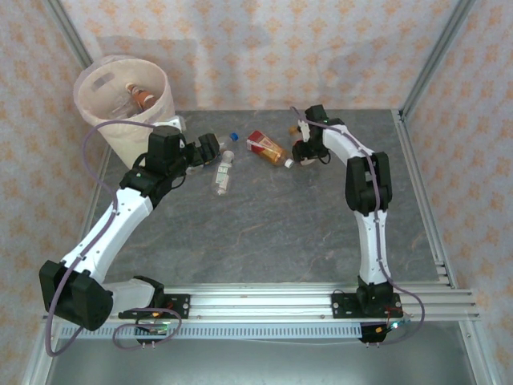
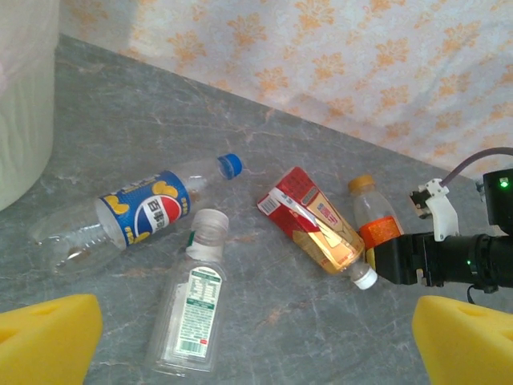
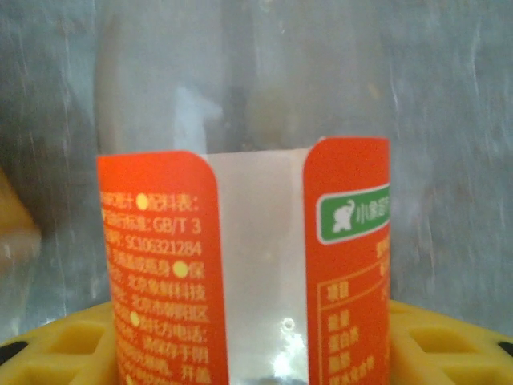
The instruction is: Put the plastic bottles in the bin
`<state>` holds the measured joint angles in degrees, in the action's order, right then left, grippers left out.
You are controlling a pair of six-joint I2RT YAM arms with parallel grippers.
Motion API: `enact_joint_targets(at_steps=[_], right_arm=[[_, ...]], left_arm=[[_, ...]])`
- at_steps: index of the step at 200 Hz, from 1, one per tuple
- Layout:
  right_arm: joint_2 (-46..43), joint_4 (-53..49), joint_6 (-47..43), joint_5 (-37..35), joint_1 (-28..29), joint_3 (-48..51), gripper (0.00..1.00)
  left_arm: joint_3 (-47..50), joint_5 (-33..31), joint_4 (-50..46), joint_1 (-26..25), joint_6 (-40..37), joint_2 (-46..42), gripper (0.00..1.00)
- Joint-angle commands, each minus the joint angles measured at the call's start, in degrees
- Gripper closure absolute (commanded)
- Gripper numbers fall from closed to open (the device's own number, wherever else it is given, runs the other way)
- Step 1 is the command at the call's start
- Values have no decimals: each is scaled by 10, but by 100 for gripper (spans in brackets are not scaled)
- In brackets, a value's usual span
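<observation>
The bin point(image 1: 120, 104), a pale bucket with a thin liner, stands at the back left, and at least two bottles lie inside it. On the table lie a blue-labelled bottle point(image 2: 144, 210), a clear white-capped bottle point(image 2: 192, 309) and a red-labelled bottle point(image 2: 317, 233). My left gripper point(image 2: 256, 353) hovers open just right of the bin, above the blue-labelled bottle. My right gripper point(image 1: 307, 152) reaches down at the back centre. Its yellow pads point(image 3: 64, 345) press both sides of an orange-labelled bottle point(image 3: 240, 265), right of the red-labelled bottle point(image 1: 268, 149).
Metal frame posts point(image 1: 421, 72) and patterned walls close the back and sides. Aluminium rails point(image 1: 264, 305) run along the near edge. The grey table point(image 1: 280, 233) lies bare between the arms.
</observation>
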<state>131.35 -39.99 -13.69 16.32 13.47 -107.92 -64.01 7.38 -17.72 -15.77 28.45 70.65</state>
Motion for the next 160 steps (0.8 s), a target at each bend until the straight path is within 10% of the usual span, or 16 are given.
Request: enact_joint_targets(at_steps=[1, 80, 160], right_arm=[[-106, 85, 39, -28, 1, 93, 44], [-428, 390, 256, -1, 15, 507, 52], [-631, 489, 312, 69, 59, 689, 55]], left_arm=[[7, 35, 18, -2, -4, 6, 0], [23, 102, 95, -7, 18, 31, 0], [-7, 144, 133, -62, 46, 85, 0]])
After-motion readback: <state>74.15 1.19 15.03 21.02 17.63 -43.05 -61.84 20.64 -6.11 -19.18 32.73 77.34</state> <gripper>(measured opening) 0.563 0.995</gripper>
